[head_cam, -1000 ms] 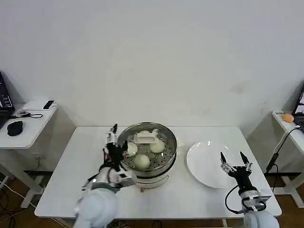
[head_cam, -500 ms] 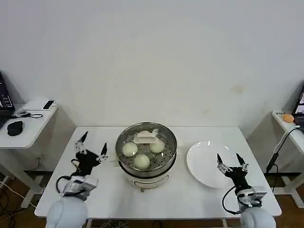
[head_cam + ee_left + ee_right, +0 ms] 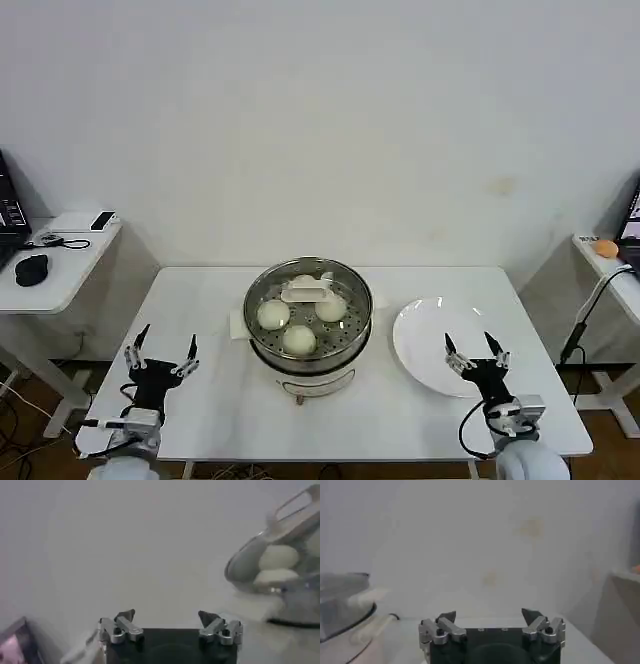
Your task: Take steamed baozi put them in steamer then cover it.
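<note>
Buns (image 3: 299,340) sit inside the steamer (image 3: 310,355) at the middle of the white table (image 3: 400,410): three show plainly, at about 8, 6 and 3 o'clock on the perforated tray, and a fourth at 12 o'clock is half hidden behind the pale bar handle of the glass cover (image 3: 308,291), which lies on the pot's rim. The glass itself is hard to make out; only the handle and metal edge give it away. From the left wrist view the steamer (image 3: 280,565) is cut off at the frame edge, with two buns (image 3: 278,557) visible through its side. One white plate (image 3: 440,348) lies at 3 o'clock from the steamer, bare, its near edge partly covered by the right gripper (image 3: 476,352), which hovers there with jaws spread apart. The left gripper (image 3: 160,353) is at the table's 8 o'clock corner, well apart from the pot, jaws likewise apart. Both wrist views show the fingertips (image 3: 125,615) (image 3: 446,616) wide and holding nothing.
</note>
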